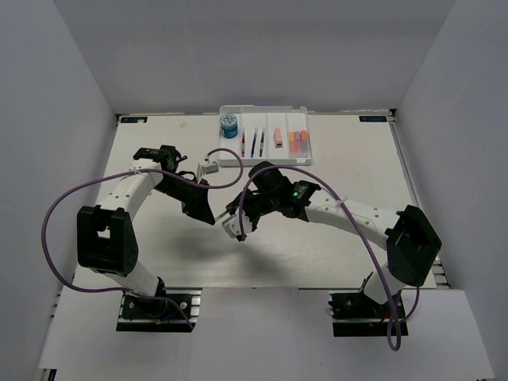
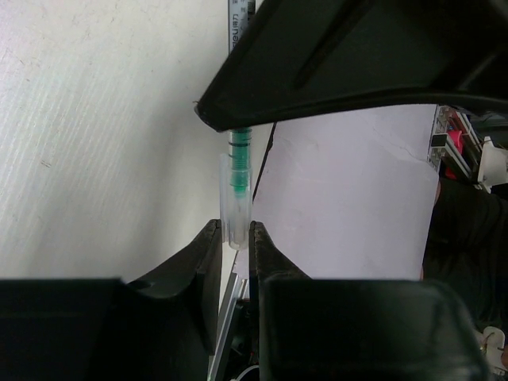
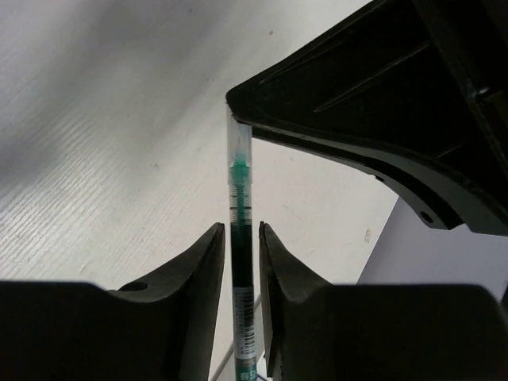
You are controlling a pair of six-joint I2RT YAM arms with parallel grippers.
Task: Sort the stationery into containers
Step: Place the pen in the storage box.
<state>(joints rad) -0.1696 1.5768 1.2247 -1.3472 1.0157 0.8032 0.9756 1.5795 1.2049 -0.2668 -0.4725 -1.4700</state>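
Observation:
A green pen with a clear cap (image 2: pixel 237 184) hangs between my two grippers above the table's middle. My left gripper (image 2: pixel 235 227) is shut on the clear cap end. My right gripper (image 3: pixel 241 228) has a jaw on each side of the pen's dark barrel (image 3: pixel 240 198), with a thin gap on each side. In the top view the left gripper (image 1: pixel 213 214) and right gripper (image 1: pixel 237 228) meet tip to tip. The white divided tray (image 1: pixel 264 109) at the back holds a blue roll (image 1: pixel 229 125), thin pens (image 1: pixel 254 143), a pinkish eraser (image 1: pixel 278 136) and orange and pink markers (image 1: pixel 296 141).
A small white piece (image 1: pixel 210 167) shows near the tray's front left corner, held up on the left arm's purple cable (image 1: pixel 55 208). White walls close in the table on the left, right and back. The right arm's purple cable (image 1: pixel 373 254) loops over its forearm.

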